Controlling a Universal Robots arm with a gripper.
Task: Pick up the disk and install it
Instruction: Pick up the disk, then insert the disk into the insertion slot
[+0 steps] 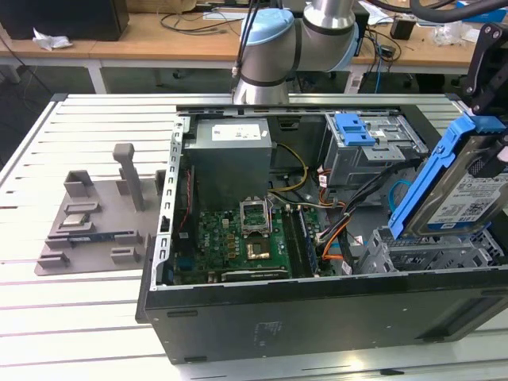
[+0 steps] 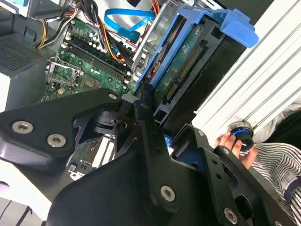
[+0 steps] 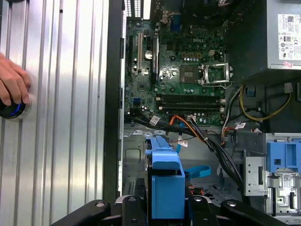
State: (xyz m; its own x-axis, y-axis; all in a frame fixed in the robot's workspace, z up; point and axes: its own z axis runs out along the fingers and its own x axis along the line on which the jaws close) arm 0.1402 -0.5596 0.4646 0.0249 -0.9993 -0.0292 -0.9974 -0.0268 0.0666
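While tilted, the disk (image 1: 464, 198) overhangs the case edge (image 1: 444, 277).

An open black computer case (image 1: 238, 321) lies on a slatted aluminium table (image 1: 71, 317). Inside it, a green motherboard (image 1: 230, 238) sits next to a grey power-supply box (image 1: 230, 155). 1 bare blue bracket (image 1: 353, 128) rests on the metal drive cage (image 1: 401, 139). A grey fixture tray (image 1: 91, 218) stands beside the case on the exterior view's left. A wooden desk (image 1: 159, 36) runs behind.

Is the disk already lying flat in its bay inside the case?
No: in the exterior view the disk stands steeply tilted, most of it rising above the metal drive cage.
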